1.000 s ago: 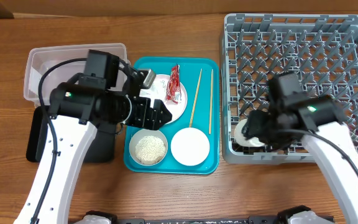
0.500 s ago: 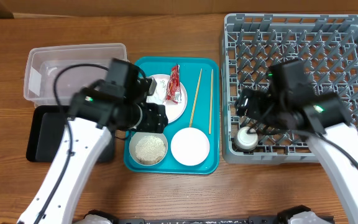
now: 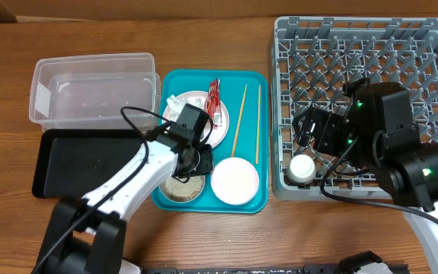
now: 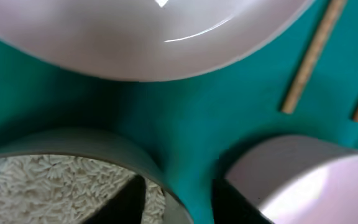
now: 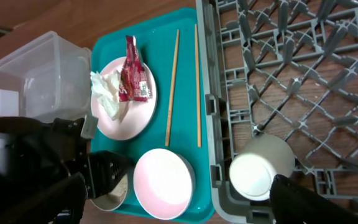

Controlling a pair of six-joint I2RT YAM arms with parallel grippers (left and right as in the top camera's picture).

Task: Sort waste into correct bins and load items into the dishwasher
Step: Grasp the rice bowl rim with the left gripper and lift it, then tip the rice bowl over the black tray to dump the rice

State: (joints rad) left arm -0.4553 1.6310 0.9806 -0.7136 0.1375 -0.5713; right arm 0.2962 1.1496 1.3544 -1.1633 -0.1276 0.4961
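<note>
Two grippers, both spread. Square grey plastic dish rack [image 3: 363, 46]: right of teal serving tray [image 3: 181, 78]. Rice-filled greyish bowl [image 3: 179, 189]: on tray, left gripper [image 4: 179, 199] astride its rim. Small white cup [image 3: 301, 167]: in rack, tray side, near right gripper [image 5: 179, 183].

Robot lab staged as a dishwashing station: robot arms [image 3: 120, 183] over a wooden counter [image 3: 6, 91], grey dish rack [image 3: 363, 46], teal tray [image 3: 249, 122].
</note>
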